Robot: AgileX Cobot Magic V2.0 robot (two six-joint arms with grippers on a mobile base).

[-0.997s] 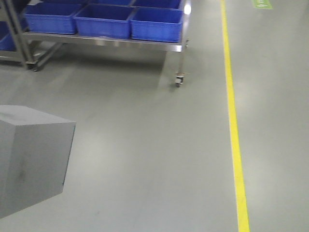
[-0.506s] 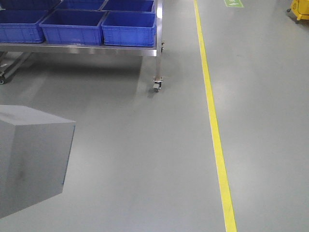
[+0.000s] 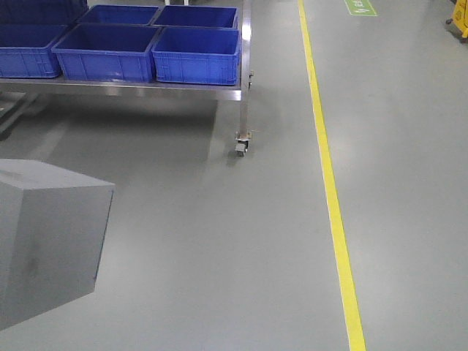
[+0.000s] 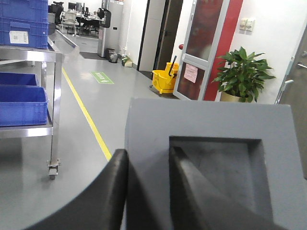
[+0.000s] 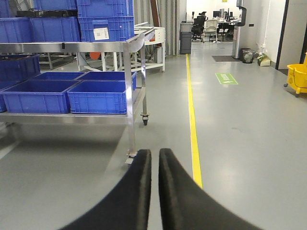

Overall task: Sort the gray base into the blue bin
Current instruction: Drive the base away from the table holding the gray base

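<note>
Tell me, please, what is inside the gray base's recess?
One finger of the left gripper, clamping the gray base by its border; the finger hides the near floor.

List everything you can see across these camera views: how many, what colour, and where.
gray block: one, light gray, square recess in one face, lower left of the front view, held by the left hand.
blue bins: at least five, bright blue, on the cart's low shelf; more stacked on its top.
cart: one, steel, on wheels, left of the floor line.
floor line: one, yellow, running away from the robot.
floor sign: one, green, right of the line.
potted plant: one, green, upper right of the left wrist view.
mop bucket: one, yellow, left of the plant.
left hand: black, shut on the block's rim.
right hand: black, shut, holding nothing.
</note>
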